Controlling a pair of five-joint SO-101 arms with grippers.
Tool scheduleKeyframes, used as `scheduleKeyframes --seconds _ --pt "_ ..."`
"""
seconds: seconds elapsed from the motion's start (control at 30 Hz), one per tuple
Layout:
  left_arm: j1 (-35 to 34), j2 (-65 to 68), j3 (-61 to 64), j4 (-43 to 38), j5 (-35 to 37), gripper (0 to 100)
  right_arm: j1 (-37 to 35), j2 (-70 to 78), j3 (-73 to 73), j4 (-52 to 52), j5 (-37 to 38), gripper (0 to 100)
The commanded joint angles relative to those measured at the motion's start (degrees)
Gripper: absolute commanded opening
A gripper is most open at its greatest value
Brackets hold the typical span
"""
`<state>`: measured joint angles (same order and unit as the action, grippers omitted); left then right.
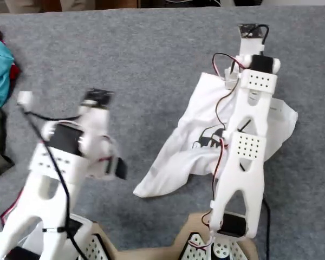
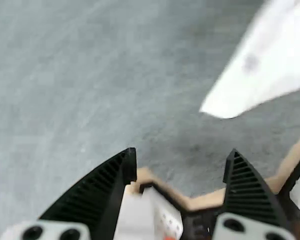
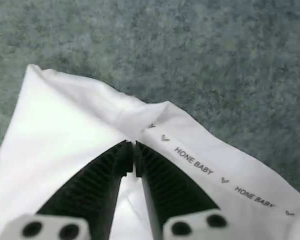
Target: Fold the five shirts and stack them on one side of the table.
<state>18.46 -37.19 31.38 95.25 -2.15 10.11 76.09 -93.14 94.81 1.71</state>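
Soft, crumpled white shirt [image 3: 65, 130] pinched beside printed neck band [image 3: 215, 172] by right pincer [image 3: 134, 150], jaws closed on cloth. Over fuzzy grey bench [image 2: 65, 75], left pincer [image 2: 183, 155] wide; shirt's pointed corner near it. Teal, red, dark heap [image 1: 0, 76] well apart from it.

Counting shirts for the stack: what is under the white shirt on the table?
Grey table cover shows around the white shirt. Anything beneath is hidden by the cloth, and the right arm covers its middle.
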Motion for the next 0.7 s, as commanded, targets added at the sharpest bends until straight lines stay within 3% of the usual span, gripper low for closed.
scheduleKeyframes --seconds 0.0,0.17,0.37,0.67 --pt "3.7 3.6 -1.8 -9.4 0.4 29 1.2 -4.2 -2.4 -1.4 -0.7 0.6" --pt "4.8 18.8 -1.8 -14.6 7.1 29 1.2 -4.1 -2.4 -2.2 -0.5 0.6" --pt "7.6 34.1 -5.5 -14.9 7.9 29 1.2 -3.9 -2.3 -2.5 -0.4 0.6" --pt "11.8 37.6 -5.4 -14.2 12.1 29 1.2 -2.4 -2.4 -3.3 -0.4 0.6"
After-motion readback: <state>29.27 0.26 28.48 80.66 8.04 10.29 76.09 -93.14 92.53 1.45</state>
